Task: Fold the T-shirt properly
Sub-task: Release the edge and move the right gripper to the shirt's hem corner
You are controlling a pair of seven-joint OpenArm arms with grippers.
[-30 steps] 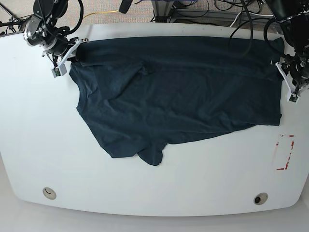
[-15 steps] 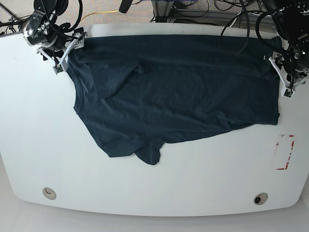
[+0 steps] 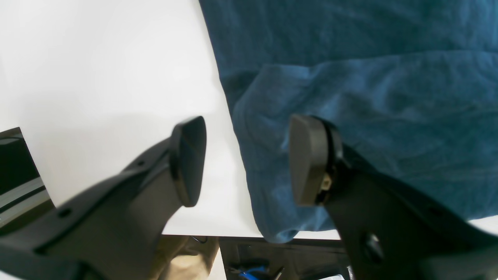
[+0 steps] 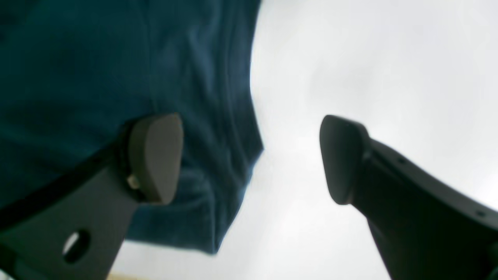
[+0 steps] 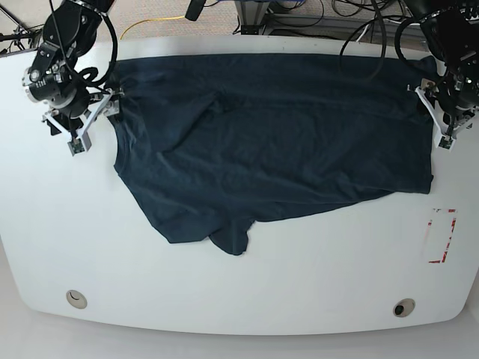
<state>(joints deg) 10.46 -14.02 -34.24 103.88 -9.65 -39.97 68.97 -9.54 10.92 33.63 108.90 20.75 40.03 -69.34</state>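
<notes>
The T-shirt (image 5: 269,142) is soft, limp cloth; pinch its edges. The right tool gapes wide, the left (image 3: 241,161) is about half open, both holding nothing.

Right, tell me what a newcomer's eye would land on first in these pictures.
The dark navy T-shirt dominates, spread rumpled across the far half of the white table, with one sleeve pointing toward the near edge. Next come the two arms at its ends: the right gripper open at the base view's left edge of the cloth, and the left gripper at the right edge, its jaws apart astride the cloth's edge. A small red-marked label sits near the right side.
</notes>
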